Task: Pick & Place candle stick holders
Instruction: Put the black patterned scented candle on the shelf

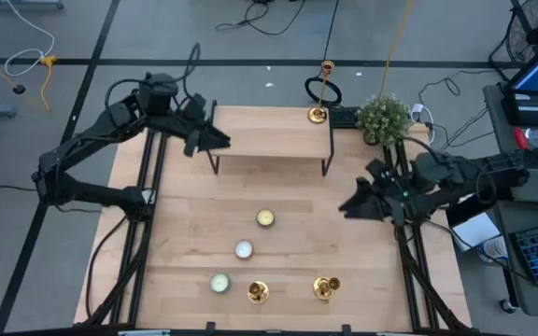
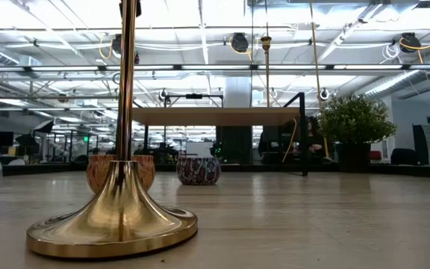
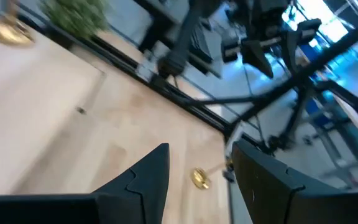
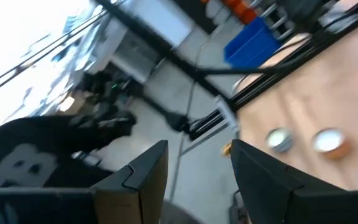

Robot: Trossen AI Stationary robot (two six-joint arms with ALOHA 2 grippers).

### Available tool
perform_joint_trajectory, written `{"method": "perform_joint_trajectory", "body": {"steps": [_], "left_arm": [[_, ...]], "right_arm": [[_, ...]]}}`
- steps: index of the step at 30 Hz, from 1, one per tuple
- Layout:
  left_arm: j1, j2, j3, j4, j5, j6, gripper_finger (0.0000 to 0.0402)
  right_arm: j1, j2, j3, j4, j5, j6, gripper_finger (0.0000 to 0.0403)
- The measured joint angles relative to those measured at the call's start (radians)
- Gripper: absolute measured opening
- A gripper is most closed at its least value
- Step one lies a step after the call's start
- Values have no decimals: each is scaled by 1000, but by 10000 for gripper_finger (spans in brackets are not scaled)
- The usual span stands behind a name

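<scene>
Two gold candle stick holders (image 1: 258, 292) (image 1: 325, 287) stand on their round bases near the table's near edge; the base of one fills the low view (image 2: 114, 224). A third, tall holder (image 1: 319, 93) stands on the far right corner of a small raised shelf (image 1: 269, 140). My left gripper (image 1: 220, 140) hovers open above the shelf's left end, holding nothing; one near holder (image 3: 199, 178) shows past its fingers. My right gripper (image 1: 347, 206) hovers open over the table's right side, pointing left, also holding nothing.
Three round disc candles (image 1: 265, 217) (image 1: 243, 249) (image 1: 219, 282) lie in a slanting row in the table's middle. A potted plant (image 1: 382, 117) stands at the back right. Bare wood lies between the shelf and the candles.
</scene>
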Motion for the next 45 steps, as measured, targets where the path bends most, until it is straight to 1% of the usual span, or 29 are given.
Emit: {"method": "perform_joint_trajectory", "body": {"steps": [3, 7, 10, 13, 18, 20, 26, 29, 34, 38, 41, 43, 45], "left_arm": [[-78, 0, 0, -18, -17, -3, 182], [-203, 0, 0, -40, -93, -9, 182], [-298, 0, 0, -45, -173, -35, 182], [-381, 0, 0, -53, -250, -52, 182], [-479, 0, 0, -52, -417, -76, 182], [-500, 0, 0, -52, -463, -91, 182], [-535, 0, 0, -52, -491, -124, 182], [-547, 0, 0, -52, -503, -133, 182], [-571, 0, 0, -52, -556, -142, 182], [-593, 0, 0, -52, -581, -150, 182], [-607, 6, 0, -50, -601, -164, 182], [-614, 9, 0, -50, -604, -167, 182], [-623, 18, 0, -47, -617, -172, 182]], "right_arm": [[79, 16, 0, 18, 26, 5, 171], [179, 46, -1, 44, 93, -1, 171], [262, 68, -1, 45, 128, 8, 171], [352, 85, -2, 34, 129, 48, 171], [494, 112, -2, 4, 155, 169, 171], [546, 127, -2, -10, 159, 217, 171], [662, 202, -1, -87, 208, 352, 171], [702, 251, -2, -171, 209, 366, 171], [755, 350, -2, -306, 213, 387, 171], [792, 433, -2, -338, 296, 347, 171], [805, 490, -2, -323, 412, 283, 171], [806, 525, -2, -333, 486, 275, 171], [803, 553, -2, -351, 537, 284, 171]]}}
